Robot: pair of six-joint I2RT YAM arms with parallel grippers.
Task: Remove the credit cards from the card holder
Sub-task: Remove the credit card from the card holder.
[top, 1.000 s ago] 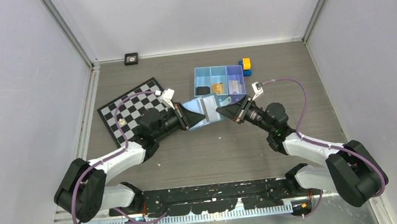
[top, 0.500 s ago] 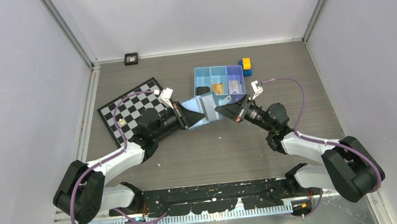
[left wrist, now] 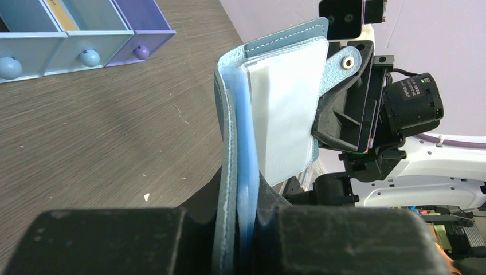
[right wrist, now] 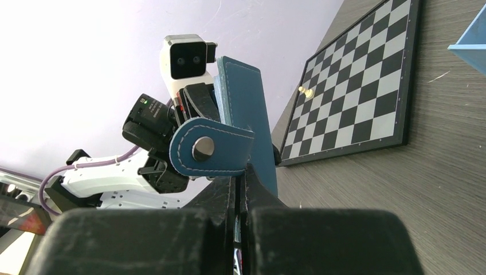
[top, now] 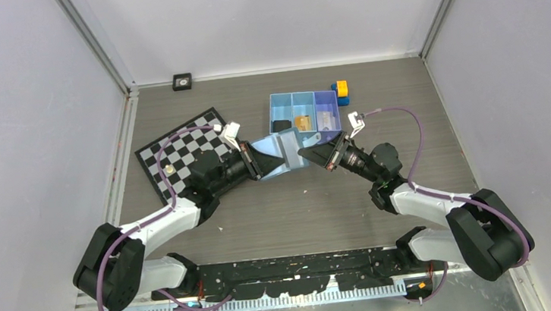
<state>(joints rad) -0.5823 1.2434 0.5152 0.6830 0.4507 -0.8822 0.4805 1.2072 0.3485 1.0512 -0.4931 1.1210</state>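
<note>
Left gripper (left wrist: 238, 220) is clamped on one end of the blue card holder (left wrist: 229, 132), holding it open and raised off the table (top: 300, 206). A white card (left wrist: 286, 109) sits in its inner pocket. Right gripper (right wrist: 240, 192) is pinched shut on the holder's opposite edge (right by the snap tab). Beyond them stands a blue tray (top: 272, 118), with a chessboard (top: 152, 161) to the left.
</note>
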